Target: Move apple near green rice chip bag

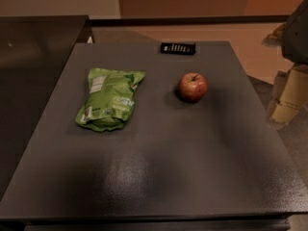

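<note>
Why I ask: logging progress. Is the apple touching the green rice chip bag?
Apart: camera view shows table between apple and bag; end effector at right edge.

apple right of bag, jaws far right

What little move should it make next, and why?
Probably swing the claw, apparently the pale shape at the picture's right edge beyond the dark grey table, leftward over the small round red apple. The apple sits untouched, well apart from the crinkled bright green chip bag.
</note>
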Tool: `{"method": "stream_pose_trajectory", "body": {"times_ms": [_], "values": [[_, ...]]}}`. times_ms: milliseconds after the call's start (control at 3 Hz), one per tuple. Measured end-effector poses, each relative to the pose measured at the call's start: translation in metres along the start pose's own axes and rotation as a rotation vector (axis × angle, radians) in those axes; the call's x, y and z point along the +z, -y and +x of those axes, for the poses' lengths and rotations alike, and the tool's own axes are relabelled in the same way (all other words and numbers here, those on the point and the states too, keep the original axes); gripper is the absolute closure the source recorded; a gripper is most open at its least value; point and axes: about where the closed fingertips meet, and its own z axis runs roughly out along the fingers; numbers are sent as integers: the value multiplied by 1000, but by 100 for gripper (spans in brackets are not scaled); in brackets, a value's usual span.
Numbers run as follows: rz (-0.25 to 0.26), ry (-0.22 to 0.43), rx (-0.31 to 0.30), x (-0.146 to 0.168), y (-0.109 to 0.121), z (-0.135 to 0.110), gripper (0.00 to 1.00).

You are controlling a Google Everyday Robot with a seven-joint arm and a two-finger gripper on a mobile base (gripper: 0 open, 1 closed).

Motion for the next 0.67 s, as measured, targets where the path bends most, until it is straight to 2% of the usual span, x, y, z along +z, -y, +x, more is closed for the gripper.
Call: {"method": "stream_pose_trajectory", "body": {"times_ms": [333, 667], "values": [[1, 1, 0, 0, 0, 0, 0], [-18, 35, 25, 6, 9, -3, 0]]}}
